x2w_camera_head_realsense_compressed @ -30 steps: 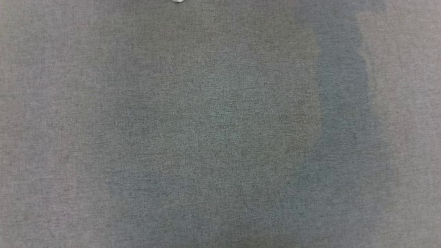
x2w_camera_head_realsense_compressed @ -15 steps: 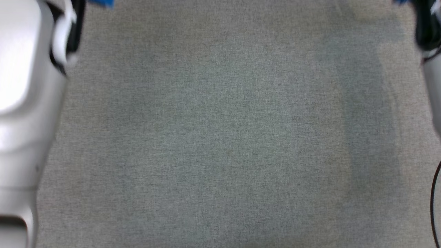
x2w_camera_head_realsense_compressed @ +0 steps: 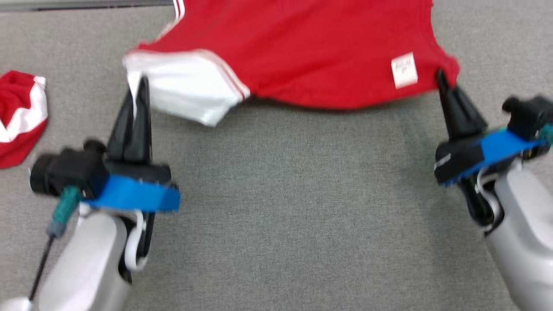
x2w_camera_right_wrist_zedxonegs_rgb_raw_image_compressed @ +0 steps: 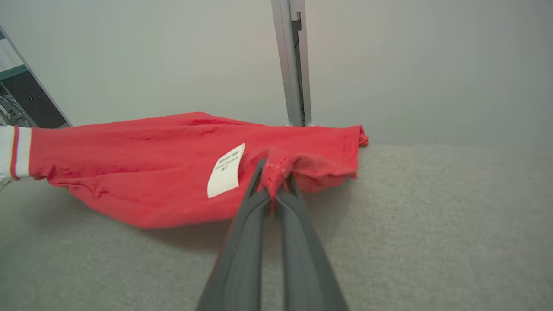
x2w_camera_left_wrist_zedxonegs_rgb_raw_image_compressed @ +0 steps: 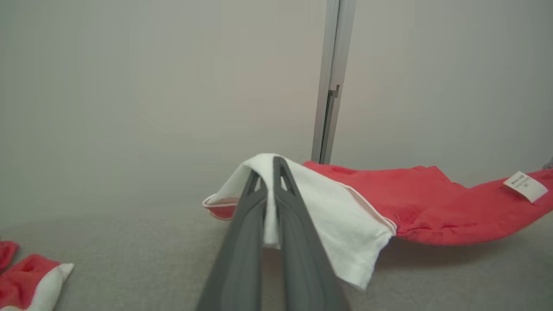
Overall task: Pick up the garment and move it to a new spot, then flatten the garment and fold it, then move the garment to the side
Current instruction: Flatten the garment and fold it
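Nearest to the robot are its two pale forearms, each with a blue band at the wrist, over a grey woven surface (x2w_camera_head_realsense_compressed: 293, 207). A thin dark cable (x2w_camera_head_realsense_compressed: 43, 263) runs down beside the left forearm.

The left gripper (x2w_camera_head_realsense_compressed: 139, 86) has its two dark fingers pressed together on the white sleeve (x2w_camera_head_realsense_compressed: 185, 95) of the garment (x2w_camera_head_realsense_compressed: 311, 52). In the left wrist view, a strip of white cloth is caught between the fingers of this gripper (x2w_camera_left_wrist_zedxonegs_rgb_raw_image_compressed: 265, 168), and the sleeve (x2w_camera_left_wrist_zedxonegs_rgb_raw_image_compressed: 328, 203) falls over to the right of them.

The right gripper (x2w_camera_head_realsense_compressed: 440, 75) is closed too, and it pinches the red edge of the garment near a small white label (x2w_camera_head_realsense_compressed: 404, 70). In the right wrist view, the red cloth is bunched at the tips of this gripper (x2w_camera_right_wrist_zedxonegs_rgb_raw_image_compressed: 272, 172), with the label (x2w_camera_right_wrist_zedxonegs_rgb_raw_image_compressed: 225, 170) just to the left.

The garment (x2w_camera_right_wrist_zedxonegs_rgb_raw_image_compressed: 129, 164) is a red shirt with white sleeves and thin stripes. It hangs stretched between the two grippers, its middle sags, and a shadow lies on the surface under it. Its far part runs out of the top of the head view.

Far to the left, well apart from the shirt, a second red and white cloth (x2w_camera_head_realsense_compressed: 17, 112) lies crumpled on the surface.

Behind everything stands a plain pale wall with an upright metal post (x2w_camera_left_wrist_zedxonegs_rgb_raw_image_compressed: 330, 82).
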`<state>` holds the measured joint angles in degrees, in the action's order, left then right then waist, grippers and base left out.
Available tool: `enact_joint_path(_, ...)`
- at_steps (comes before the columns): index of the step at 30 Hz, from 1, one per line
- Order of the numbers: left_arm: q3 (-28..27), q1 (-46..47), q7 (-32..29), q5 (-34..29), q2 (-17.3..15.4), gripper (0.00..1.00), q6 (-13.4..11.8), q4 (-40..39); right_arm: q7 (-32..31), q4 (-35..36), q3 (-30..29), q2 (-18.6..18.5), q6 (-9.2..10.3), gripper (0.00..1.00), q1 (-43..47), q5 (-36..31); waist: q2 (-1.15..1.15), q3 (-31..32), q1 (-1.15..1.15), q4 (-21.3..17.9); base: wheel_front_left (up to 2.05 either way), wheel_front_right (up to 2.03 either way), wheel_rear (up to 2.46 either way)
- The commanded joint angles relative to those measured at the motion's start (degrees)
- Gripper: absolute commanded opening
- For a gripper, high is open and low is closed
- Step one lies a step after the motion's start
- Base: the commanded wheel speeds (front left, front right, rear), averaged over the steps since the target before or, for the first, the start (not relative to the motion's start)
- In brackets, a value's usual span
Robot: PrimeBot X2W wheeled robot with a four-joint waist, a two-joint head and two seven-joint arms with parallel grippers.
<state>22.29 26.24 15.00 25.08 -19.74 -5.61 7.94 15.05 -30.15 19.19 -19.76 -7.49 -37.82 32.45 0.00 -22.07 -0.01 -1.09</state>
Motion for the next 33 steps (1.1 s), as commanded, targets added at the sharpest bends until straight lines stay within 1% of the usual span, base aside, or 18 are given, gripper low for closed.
enact_joint_path(1,-0.5,-1.4,0.2,-0.3,0.0,0.0,-0.3,-0.5,0.2,0.5,-0.2,0.0,-0.01,0.0,1.8,0.5,0.0,1.2,0.01,-0.7,0.0,0.0,0.0)
enact_joint_path(3,-0.4,-5.9,0.2,-0.4,0.7,0.0,-0.3,-1.3,0.2,1.0,-0.8,0.2,-0.01,0.0,5.5,1.3,0.0,2.9,0.01,-0.7,0.0,0.0,0.0)
enact_joint_path(9,-1.2,-17.3,0.3,-0.3,2.8,0.0,-1.6,-3.9,0.2,2.1,-3.9,1.1,-0.01,0.0,15.6,3.0,0.0,7.4,0.01,-0.5,0.0,0.0,0.0)
enact_joint_path(12,-2.0,-22.1,0.3,-0.7,3.4,0.0,-2.6,-5.1,0.2,2.7,-5.4,1.8,-0.01,0.0,20.4,3.2,0.0,9.3,0.01,-0.5,0.0,0.0,0.0)
enact_joint_path(17,-2.3,-29.2,0.3,-0.5,4.5,0.0,-3.1,-6.7,-0.1,4.9,-7.4,2.2,-0.01,0.0,27.2,2.0,0.0,11.3,0.01,-0.2,0.0,0.0,0.0)
enact_joint_path(22,-2.1,-33.8,0.2,-0.2,5.3,0.0,-3.2,-8.0,-1.5,8.3,-10.1,3.0,-0.01,0.0,33.8,0.6,0.0,12.9,0.01,0.9,0.0,0.0,0.0)
enact_joint_path(25,-1.6,-35.6,0.3,-0.5,5.3,0.0,-3.0,-7.7,-2.9,11.1,-12.2,4.1,-0.01,0.0,38.1,-0.6,0.0,13.6,0.01,1.5,0.0,0.0,0.0)
enact_joint_path(30,-0.5,-37.6,0.1,-0.2,5.5,0.0,-2.6,-8.0,-6.4,16.9,-15.1,5.7,-0.01,0.0,44.1,-2.6,0.0,14.3,0.01,2.1,0.0,0.0,0.0)
enact_joint_path(33,-0.1,-37.1,-0.2,-0.5,5.1,0.0,-2.4,-7.7,-9.3,19.2,-16.2,6.3,-0.01,0.0,45.8,-3.6,0.0,14.2,0.01,2.1,0.0,0.0,0.0)
